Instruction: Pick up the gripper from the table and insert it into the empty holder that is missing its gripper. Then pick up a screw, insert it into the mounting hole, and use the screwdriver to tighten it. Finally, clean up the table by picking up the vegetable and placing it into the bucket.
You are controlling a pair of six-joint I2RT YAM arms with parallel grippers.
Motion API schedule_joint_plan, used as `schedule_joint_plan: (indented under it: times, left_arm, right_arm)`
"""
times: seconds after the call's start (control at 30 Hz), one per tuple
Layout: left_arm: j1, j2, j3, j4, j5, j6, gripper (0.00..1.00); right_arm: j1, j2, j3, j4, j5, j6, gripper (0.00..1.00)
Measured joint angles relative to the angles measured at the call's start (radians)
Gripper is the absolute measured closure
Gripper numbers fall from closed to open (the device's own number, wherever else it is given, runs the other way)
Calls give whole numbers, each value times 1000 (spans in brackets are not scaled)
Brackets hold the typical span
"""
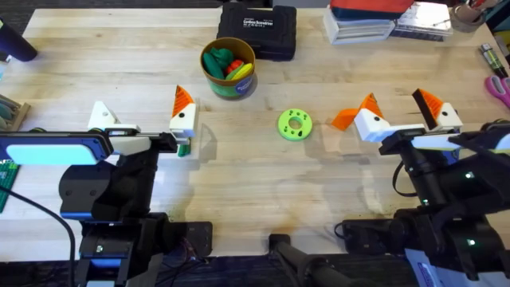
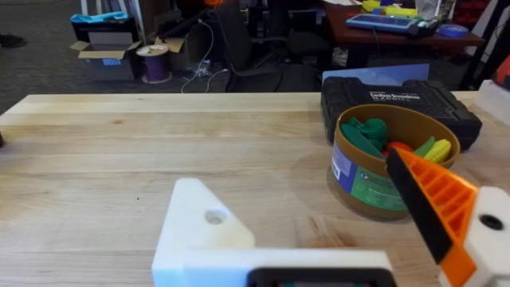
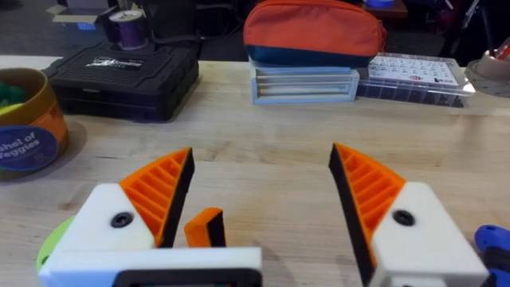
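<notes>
Fingers spread wide on the right gripper (image 3: 263, 207), both orange tips fitted, with the loose orange tip (image 1: 345, 119) lying on the surface (image 1: 255, 191) just beside the inner one. Spread too on the left gripper (image 1: 142, 119), its outer white mount (image 2: 199, 219) bare. Judged still at step one: closing on that tip comes next.

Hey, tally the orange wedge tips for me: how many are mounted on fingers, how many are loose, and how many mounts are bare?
Orange wedge-shaped plastic tips fitted on white mounts: 3
Loose orange wedge tip: 1
Bare white blocky mount: 1
Total: 5
</notes>
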State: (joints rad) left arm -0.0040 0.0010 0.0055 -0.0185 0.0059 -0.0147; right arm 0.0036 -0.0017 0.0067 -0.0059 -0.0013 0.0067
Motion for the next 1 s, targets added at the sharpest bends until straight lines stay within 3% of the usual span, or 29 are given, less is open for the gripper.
schedule_joint_plan:
  times: [0.37, 0.47, 0.6, 0.8, 0.87, 1.0]
  left_arm:
    - [0, 0, 1, -9, 5, 0, 15]
    - [0, 0, 37, -111, 13, 0, 15]
    - [0, 26, 210, -345, 24, 0, 15]
    - [0, 206, 593, -783, 65, -28, 16]
    - [0, 276, 656, -816, 106, -38, 15]
    - [0, 365, 684, -729, 175, -47, 16]
  right_arm:
    - [0, 0, 0, 1, 0, 0, 7]
    - [0, 1, 20, -43, 1, -4, 7]
    - [0, 31, 162, -253, -5, -4, 7]
    - [0, 181, 540, -642, -20, -4, 9]
    - [0, 244, 642, -740, -22, -4, 9]
    - [0, 313, 702, -776, -23, -4, 9]
